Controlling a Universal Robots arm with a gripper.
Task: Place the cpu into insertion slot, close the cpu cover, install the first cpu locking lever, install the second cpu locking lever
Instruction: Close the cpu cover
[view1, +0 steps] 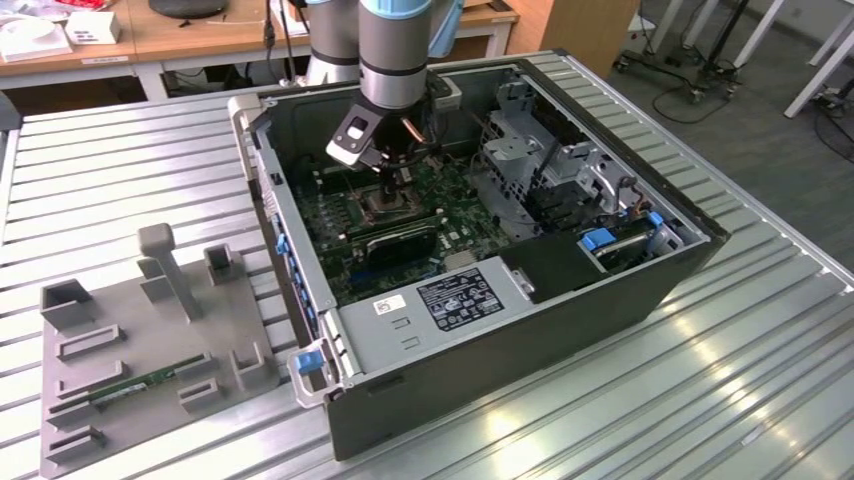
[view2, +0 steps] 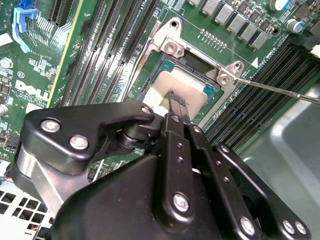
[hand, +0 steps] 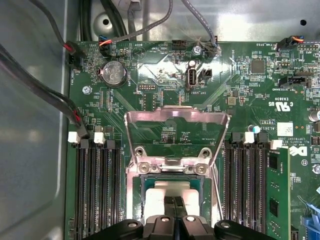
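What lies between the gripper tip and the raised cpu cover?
The cpu, pale top up, then the cover hinge, seen in the first wrist view.

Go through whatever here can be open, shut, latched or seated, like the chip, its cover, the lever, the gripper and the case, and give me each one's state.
cpu: lying in the insertion slot, uncovered.
cpu cover: open, swung up off the insertion slot.
locking lever: unlatched, jutting away from the insertion slot.
gripper: shut, tip at the cpu's top.
computer case: open, side panel off.
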